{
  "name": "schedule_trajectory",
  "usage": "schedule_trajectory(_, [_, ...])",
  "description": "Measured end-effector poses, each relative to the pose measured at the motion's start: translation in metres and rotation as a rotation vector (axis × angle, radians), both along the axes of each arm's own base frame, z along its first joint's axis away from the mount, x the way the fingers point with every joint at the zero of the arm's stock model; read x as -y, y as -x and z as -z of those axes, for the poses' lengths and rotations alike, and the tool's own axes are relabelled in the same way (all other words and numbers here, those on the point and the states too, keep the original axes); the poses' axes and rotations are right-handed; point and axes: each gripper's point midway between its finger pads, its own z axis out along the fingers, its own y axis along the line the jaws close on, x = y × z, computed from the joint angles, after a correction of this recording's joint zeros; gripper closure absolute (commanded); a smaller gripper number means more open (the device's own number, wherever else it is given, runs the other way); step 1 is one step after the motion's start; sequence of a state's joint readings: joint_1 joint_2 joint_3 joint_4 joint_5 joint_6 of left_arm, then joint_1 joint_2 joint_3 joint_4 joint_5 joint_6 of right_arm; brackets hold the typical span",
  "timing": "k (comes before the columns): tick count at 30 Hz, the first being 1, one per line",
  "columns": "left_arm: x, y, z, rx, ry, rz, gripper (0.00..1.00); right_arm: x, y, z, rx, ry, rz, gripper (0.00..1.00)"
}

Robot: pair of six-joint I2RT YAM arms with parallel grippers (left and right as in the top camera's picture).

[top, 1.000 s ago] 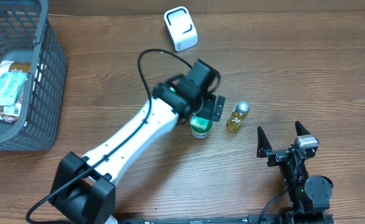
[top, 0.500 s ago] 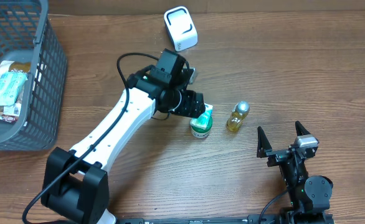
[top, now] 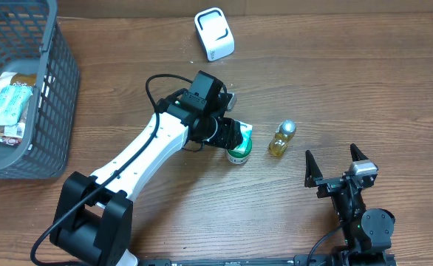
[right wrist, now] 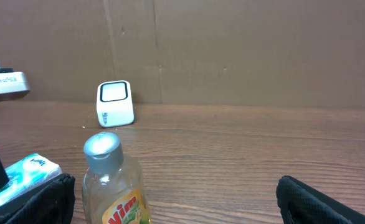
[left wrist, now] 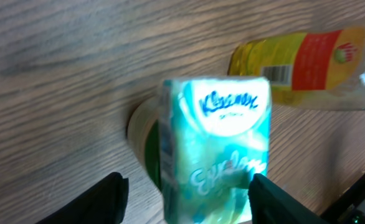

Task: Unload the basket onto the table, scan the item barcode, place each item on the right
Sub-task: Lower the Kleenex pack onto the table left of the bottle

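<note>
Though my left gripper (left wrist: pixel 187 183) has its jaws apart on either side of the tissue pack (left wrist: pixel 217 143), the pack's lower end is cut off in my wrist view and it hides most of the green tub (left wrist: pixel 140 134) behind it, mid-bench (top: pixel 364 81). No barcode shows on it. Just right stands a yellow bottle (top: pixel 281 138); my right gripper (top: pixel 335 164) gapes wide at near right, the white scanner (top: pixel 214 33) sits far back, and a grey basket (top: pixel 46 96) sits far left.
</note>
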State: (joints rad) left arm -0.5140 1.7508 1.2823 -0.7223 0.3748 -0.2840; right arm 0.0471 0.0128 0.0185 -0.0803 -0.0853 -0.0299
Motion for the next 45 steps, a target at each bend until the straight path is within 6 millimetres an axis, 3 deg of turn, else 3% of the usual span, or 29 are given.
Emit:
schedule_trajectory(8, [0.004,-0.005,-0.001,0.025,0.014,-0.009,0.44,0.000,0.000,0.000,0.000,0.000,0.000,0.00])
schedule_trajectory(14, [0.003,-0.004,0.010,0.025,0.017,-0.023,0.46,0.000,0.000,0.000,0.000,0.000,0.000,0.00])
schedule_trajectory(19, [0.005,-0.004,0.011,0.025,0.034,-0.028,0.68,0.000,0.000,0.000,0.000,0.000,0.000,0.00])
schedule_trajectory(23, [0.010,-0.006,0.008,0.046,0.052,-0.020,0.76,0.000,0.000,0.000,0.000,0.000,0.000,0.00])
schedule_trajectory(27, [0.010,-0.008,0.006,0.053,0.060,-0.022,0.96,0.000,0.000,0.000,0.000,0.000,0.000,0.00])
schedule_trajectory(34, [0.011,-0.014,-0.002,0.069,0.071,-0.026,0.96,0.000,0.000,0.000,0.000,0.000,-0.001,0.00])
schedule_trajectory(40, [0.008,-0.023,-0.028,0.138,0.086,-0.042,0.96,0.000,0.000,0.000,0.000,0.000,0.000,0.00])
schedule_trajectory(45, [-0.012,-0.026,-0.044,0.199,0.003,-0.095,0.96,0.000,0.000,0.000,0.000,0.000,0.000,0.00])
